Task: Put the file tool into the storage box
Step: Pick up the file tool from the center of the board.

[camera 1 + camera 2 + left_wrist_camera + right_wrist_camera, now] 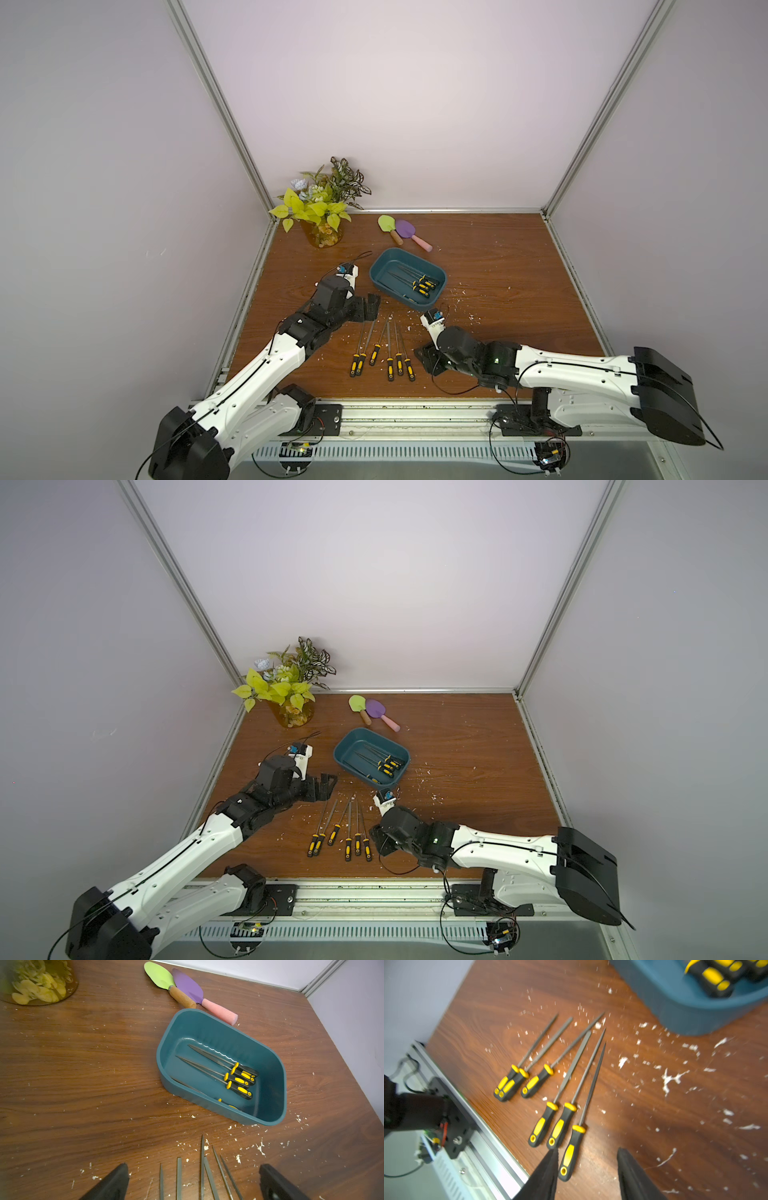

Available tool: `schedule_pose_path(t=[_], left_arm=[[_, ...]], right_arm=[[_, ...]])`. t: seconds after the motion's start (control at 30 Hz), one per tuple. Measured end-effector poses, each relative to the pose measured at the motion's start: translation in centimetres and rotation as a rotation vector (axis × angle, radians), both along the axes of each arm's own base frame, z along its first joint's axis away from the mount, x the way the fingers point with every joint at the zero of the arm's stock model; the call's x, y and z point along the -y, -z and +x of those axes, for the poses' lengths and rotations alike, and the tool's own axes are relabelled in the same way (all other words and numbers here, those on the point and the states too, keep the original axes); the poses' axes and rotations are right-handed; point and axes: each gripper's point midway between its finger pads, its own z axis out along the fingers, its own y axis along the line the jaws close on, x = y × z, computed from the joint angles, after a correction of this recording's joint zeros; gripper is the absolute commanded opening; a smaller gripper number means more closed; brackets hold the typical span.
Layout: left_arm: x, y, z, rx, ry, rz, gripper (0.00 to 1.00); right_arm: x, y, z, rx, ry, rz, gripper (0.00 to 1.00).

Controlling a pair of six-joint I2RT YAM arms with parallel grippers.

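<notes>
One file handle [570, 1152] sits seemingly just inside the right gripper [588, 1152].

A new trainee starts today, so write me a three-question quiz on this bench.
1. How many files lie on the table, outside the storage box?
2. True or false: the right pincer is open and holds nothing.
3. What lies between the storage box and the back wall? A. a hammer B. two small trowels C. a tape roll
Key: 1. six; 2. true; 3. B.
</notes>
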Motion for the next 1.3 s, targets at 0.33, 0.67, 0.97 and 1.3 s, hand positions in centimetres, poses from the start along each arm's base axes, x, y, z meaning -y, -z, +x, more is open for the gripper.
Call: schedule_pose_path(t=[0.33,0.67,0.97,1.3], left_arm=[[-0.9,1.0,0.6,-0.038,-0.027,-0.001,1.00],[-0.7,1.6,0.8,-0.066,-0.016,-0.014,1.00],[-0.6,1.5,0.8,-0.063,-0.013,-0.022,0.99],[-0.5,1.3,0.9,-0.057,-0.006,-0.032,1.00]], right_arm=[[-0.6,2.9,-1.6,-0.015,0.006,-0.075,0.50],[-0.8,4.7,-2.2,-0.020,-0.010,-0.123,0.50],[-2.2,5.6,-2.6,-0.024,-0.031,-0.154,0.50],[-3.6,5.9,-2.3,-0.011,-0.023,-0.219,0.46]])
